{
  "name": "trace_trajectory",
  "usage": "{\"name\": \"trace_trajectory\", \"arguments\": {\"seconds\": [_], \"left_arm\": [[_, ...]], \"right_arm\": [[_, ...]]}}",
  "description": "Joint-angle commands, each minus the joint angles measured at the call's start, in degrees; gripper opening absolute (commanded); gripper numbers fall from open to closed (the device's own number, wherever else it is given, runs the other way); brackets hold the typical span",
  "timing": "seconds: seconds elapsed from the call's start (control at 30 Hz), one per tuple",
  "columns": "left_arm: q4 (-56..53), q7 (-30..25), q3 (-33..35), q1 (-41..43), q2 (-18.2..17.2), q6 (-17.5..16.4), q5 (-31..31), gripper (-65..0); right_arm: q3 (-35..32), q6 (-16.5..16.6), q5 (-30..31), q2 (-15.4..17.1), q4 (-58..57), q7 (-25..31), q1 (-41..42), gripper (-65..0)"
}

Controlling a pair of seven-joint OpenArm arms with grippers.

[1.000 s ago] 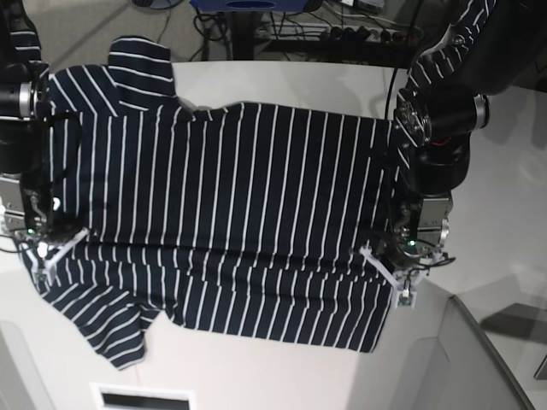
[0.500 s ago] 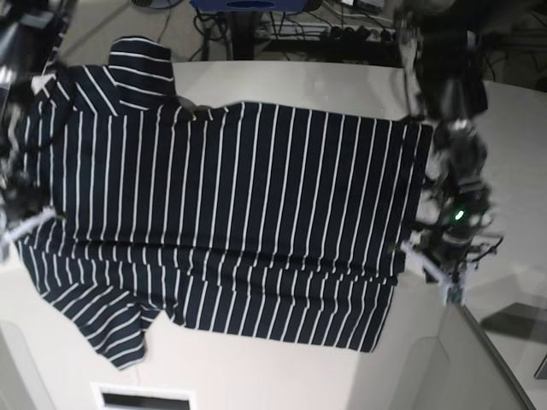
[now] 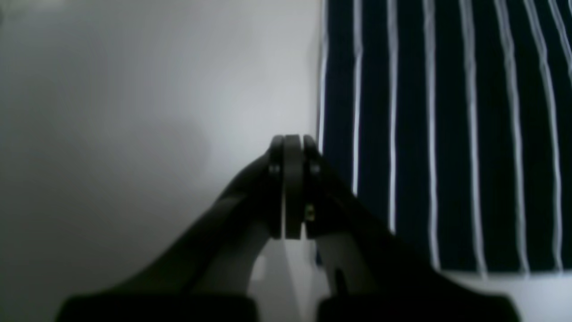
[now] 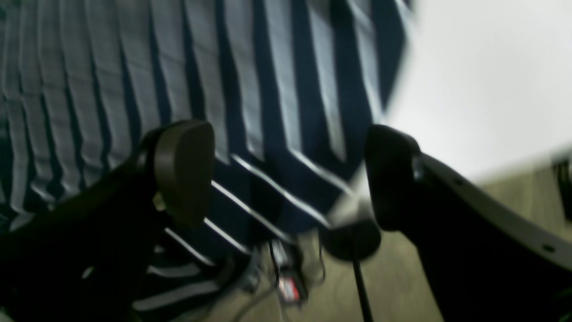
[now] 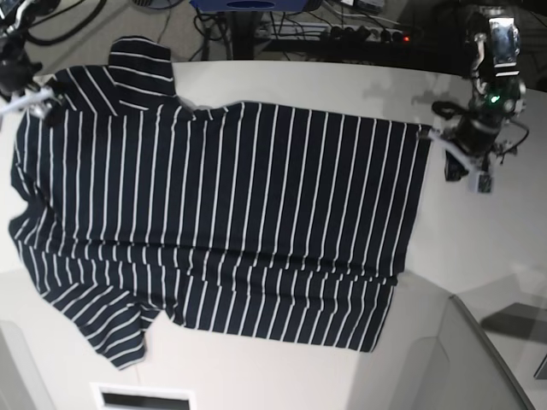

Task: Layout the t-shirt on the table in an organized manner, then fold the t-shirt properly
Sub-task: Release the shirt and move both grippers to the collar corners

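The t-shirt, dark navy with thin white stripes, lies spread flat on the white table, sleeves at the left and hem at the right. My left gripper hovers just off the hem's far corner, over bare table. In the left wrist view it is shut with nothing in it, and the t-shirt edge lies just to its right. My right gripper is at the far left by the sleeve. The right wrist view shows it open and empty above the blurred t-shirt.
Cables and a power strip lie on the floor beyond the table's far edge. A black stand base and wires show on the floor past the table corner. A white slot sits at the front edge.
Both arms have drawn back from the shirt's middle toward the far side. My right gripper has opened and let go of the cloth. My left gripper stayed shut.
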Motion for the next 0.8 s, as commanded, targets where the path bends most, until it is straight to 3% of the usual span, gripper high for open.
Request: {"name": "trace_trajectory", "arguments": {"seconds": [0.0,0.27,0.57,0.77], "left_arm": [[1.1,-1.3,-1.9,-0.1,-1.0,0.6,-1.1,-65.0],[0.7,-1.1,-6.4,1.5,-1.0,0.5,-2.7,-65.0],[0.7,-1.0,-7.5,2.0,-1.0,0.5,-3.0,-65.0],[0.7,-1.0,-7.4,2.0,-0.9,0.5,-3.1,-65.0]], "right_arm": [[0.2,0.7,1.2,0.7,0.4,1.3,-0.2,-15.6],[0.2,0.7,1.2,0.8,-1.9,1.6,-1.5,-15.6],[0.2,0.7,1.3,5.0,-9.9,4.9,-1.4,-15.6],[-0.1,0.7,1.2,4.6,-10.2,4.7,-1.6,-15.6]]}}
